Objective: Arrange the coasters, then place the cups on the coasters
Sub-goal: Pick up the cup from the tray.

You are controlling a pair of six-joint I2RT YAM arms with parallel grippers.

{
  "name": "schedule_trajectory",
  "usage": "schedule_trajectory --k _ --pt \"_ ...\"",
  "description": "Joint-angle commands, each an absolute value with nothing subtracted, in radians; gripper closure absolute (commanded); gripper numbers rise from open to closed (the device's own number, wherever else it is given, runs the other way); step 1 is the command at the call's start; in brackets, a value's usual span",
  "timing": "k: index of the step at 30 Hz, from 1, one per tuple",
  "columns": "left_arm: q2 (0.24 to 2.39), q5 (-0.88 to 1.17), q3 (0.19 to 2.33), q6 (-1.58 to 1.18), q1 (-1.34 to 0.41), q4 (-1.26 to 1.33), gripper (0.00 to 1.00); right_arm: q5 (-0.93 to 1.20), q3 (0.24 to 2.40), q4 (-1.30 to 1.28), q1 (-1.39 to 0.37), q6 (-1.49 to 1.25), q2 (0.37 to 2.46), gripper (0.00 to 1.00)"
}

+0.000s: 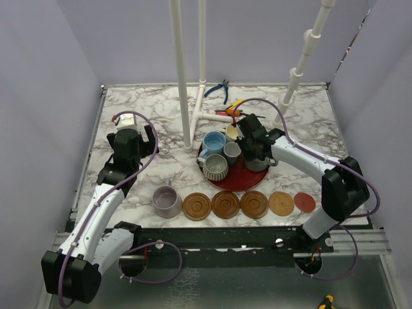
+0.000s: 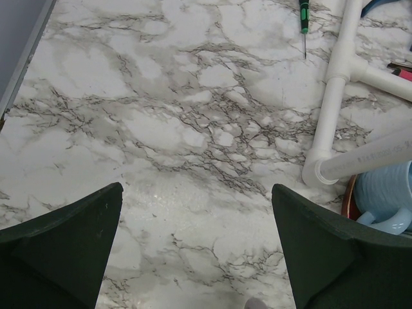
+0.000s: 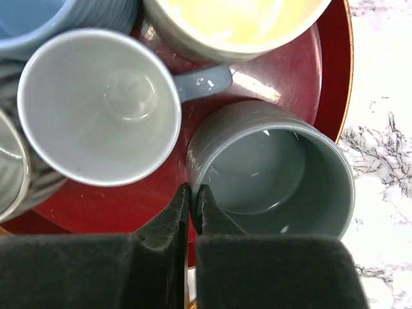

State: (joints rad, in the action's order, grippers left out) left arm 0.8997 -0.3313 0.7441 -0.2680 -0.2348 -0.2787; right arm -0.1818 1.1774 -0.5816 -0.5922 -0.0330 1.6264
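Barely readable grip: right gripper closed at the grey-green cup

Seen from the right wrist, its jaws are pressed together at that cup's rim on the red tray; whether anything is caught between them cannot be told; the cup's handle is out of sight. From above, the arm covers most of this cup; the pale grey cup, cream-yellow cup, light blue cup and ribbed cup crowd the tray around mid-table. Along the near edge stands the lavender cup, whatever lies under it hidden; five coasters run in a row toward the right. The left gripper hangs with jaws spread wide over bare marble toward the left edge, open room around it; its wrist view alone shows a green screwdriver.
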Motion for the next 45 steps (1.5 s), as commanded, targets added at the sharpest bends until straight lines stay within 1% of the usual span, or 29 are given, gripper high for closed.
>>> schedule_trajectory --k 1,2,4,5,6,9,11,13,16,18,22,23,24,25,29,38,45 --pt "0.903 -0.302 0.747 -0.263 -0.228 -0.278 0.01 -0.179 1.142 -0.615 -0.611 0.013 1.564 0.9" --pt "0.904 -0.3 0.746 -0.262 -0.228 -0.279 0.01 -0.169 1.134 -0.62 -0.615 0.005 1.557 0.83" --pt "0.903 -0.297 0.746 -0.264 -0.228 -0.279 0.01 -0.167 1.129 -0.633 -0.625 -0.046 1.536 0.64" --pt "0.904 -0.295 0.746 -0.265 -0.227 -0.279 0.01 -0.162 1.13 -0.641 -0.628 -0.069 1.521 0.61" --pt "0.904 -0.294 0.746 -0.264 -0.227 -0.279 0.01 -0.159 1.133 -0.648 -0.63 -0.093 1.504 0.53" --pt "0.904 -0.286 0.747 -0.265 -0.227 -0.279 0.01 -0.113 1.141 -0.649 -0.633 -0.188 1.443 0.45" --pt "0.904 -0.282 0.747 -0.265 -0.228 -0.279 0.01 -0.095 1.14 -0.644 -0.636 -0.258 1.404 0.44" --pt "0.901 -0.28 0.747 -0.266 -0.228 -0.279 0.01 -0.199 1.152 -0.677 -0.637 -0.4 1.372 0.42" --pt "0.895 -0.276 0.747 -0.267 -0.228 -0.277 0.01 -0.381 1.208 -0.824 -0.636 -0.687 1.365 0.42" --pt "0.892 -0.274 0.748 -0.267 -0.228 -0.278 0.01 -0.401 1.229 -0.875 -0.636 -0.812 1.363 0.43" --pt "0.883 -0.269 0.747 -0.267 -0.228 -0.279 0.01 -0.415 1.195 -0.85 -0.636 -0.977 1.348 0.41" --pt "0.881 -0.27 0.746 -0.268 -0.227 -0.279 0.01 -0.433 1.184 -0.847 -0.636 -1.004 1.347 0.4" --pt "0.878 -0.27 0.746 -0.267 -0.228 -0.279 0.01 -0.455 1.176 -0.856 -0.635 -1.049 1.347 0.33" --pt "0.876 -0.269 0.746 -0.267 -0.228 -0.279 0.01 -0.476 1.17 -0.862 -0.633 -1.081 1.347 0.29" --pt "0.868 -0.264 0.746 -0.266 -0.227 -0.278 0.01 -0.47 1.137 -0.806 -0.607 -1.103 1.36 0.22" --pt "0.859 -0.267 0.744 -0.267 -0.227 -0.279 0.01 -0.402 1.033 -0.7 -0.509 -1.155 1.37 0.22" --pt "0.85 -0.267 0.742 -0.267 -0.228 -0.278 0.01 -0.395 1.045 -0.667 -0.495 -1.149 1.419 0.21"
